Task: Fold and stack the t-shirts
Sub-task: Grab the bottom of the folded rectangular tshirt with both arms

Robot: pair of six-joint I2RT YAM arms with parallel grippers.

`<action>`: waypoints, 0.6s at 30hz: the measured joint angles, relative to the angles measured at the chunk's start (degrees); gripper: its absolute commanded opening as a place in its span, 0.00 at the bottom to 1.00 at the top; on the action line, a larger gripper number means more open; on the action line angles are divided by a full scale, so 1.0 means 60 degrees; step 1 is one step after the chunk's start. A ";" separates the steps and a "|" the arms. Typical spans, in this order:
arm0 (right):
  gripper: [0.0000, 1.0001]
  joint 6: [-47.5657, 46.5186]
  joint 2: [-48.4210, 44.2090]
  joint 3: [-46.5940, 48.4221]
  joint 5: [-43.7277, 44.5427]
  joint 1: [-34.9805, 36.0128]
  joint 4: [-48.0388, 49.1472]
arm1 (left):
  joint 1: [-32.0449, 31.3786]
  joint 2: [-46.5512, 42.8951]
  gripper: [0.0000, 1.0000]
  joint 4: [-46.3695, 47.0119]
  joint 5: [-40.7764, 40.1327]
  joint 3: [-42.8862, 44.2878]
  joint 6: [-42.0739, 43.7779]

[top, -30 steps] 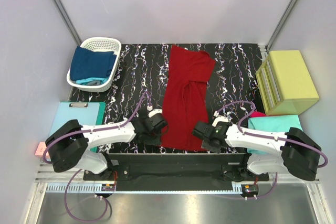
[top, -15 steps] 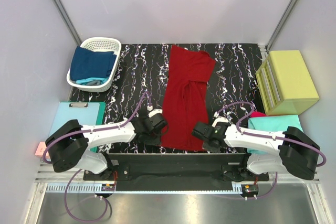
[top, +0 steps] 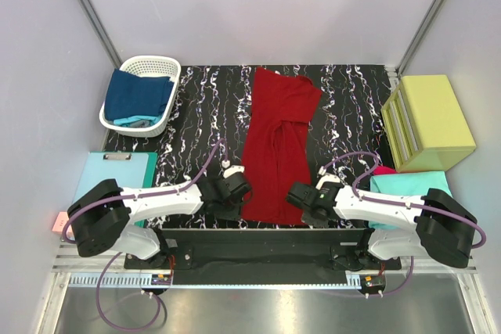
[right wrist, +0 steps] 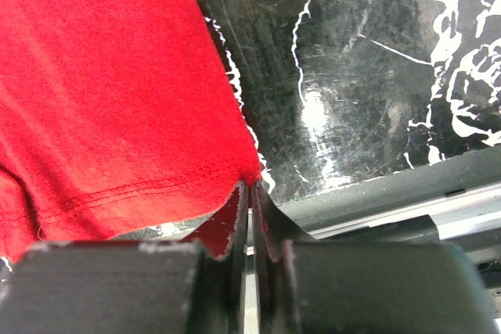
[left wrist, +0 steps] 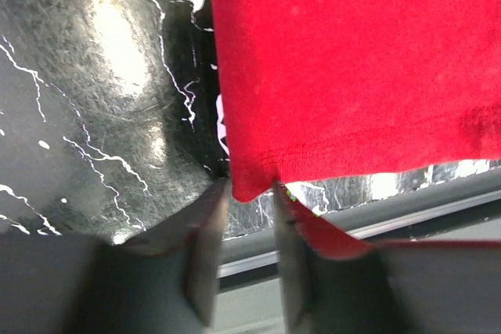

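Note:
A dark red t-shirt [top: 274,146] lies folded lengthwise down the middle of the black marbled table [top: 196,115]. My left gripper [top: 239,193] sits at the shirt's near left corner. In the left wrist view, my left gripper [left wrist: 249,189] is open, with that corner of the red t-shirt [left wrist: 352,60] between the fingertips. My right gripper [top: 296,193] is at the near right corner. In the right wrist view, my right gripper [right wrist: 252,187] is shut on the hem corner of the red t-shirt [right wrist: 102,91].
A white basket [top: 149,62] at the back left holds a navy blue t-shirt [top: 137,93]. A yellow-green box [top: 430,119] stands at the right. A folded teal t-shirt [top: 411,183] lies over a magenta one [top: 383,170] in front of it. A pale-blue clipboard [top: 106,174] lies left.
My right gripper has closed on the shirt's near right corner. The left gripper has edged in slightly at the near left corner. The shirt has not moved.

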 measured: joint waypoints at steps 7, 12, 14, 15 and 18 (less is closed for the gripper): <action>0.47 -0.0080 0.0047 0.0022 0.0015 0.0007 -0.0135 | -0.0098 0.0018 0.50 -0.0109 -0.0011 0.0102 0.0051; 0.50 -0.0106 0.0000 0.0026 0.0033 0.0007 -0.0244 | -0.0098 0.0102 0.43 -0.0138 -0.0018 0.0164 0.0076; 0.50 -0.0102 -0.0033 0.0026 0.0044 0.0007 -0.0255 | -0.0098 0.0135 0.41 -0.0146 -0.0036 0.0178 0.0080; 0.50 -0.0102 -0.0058 0.0026 0.0047 0.0007 -0.0259 | -0.0098 0.0146 0.40 -0.0146 -0.0040 0.0186 0.0080; 0.47 -0.0102 -0.0080 0.0026 0.0073 0.0007 -0.0255 | -0.0098 0.0171 0.36 -0.0138 -0.0047 0.0193 0.0080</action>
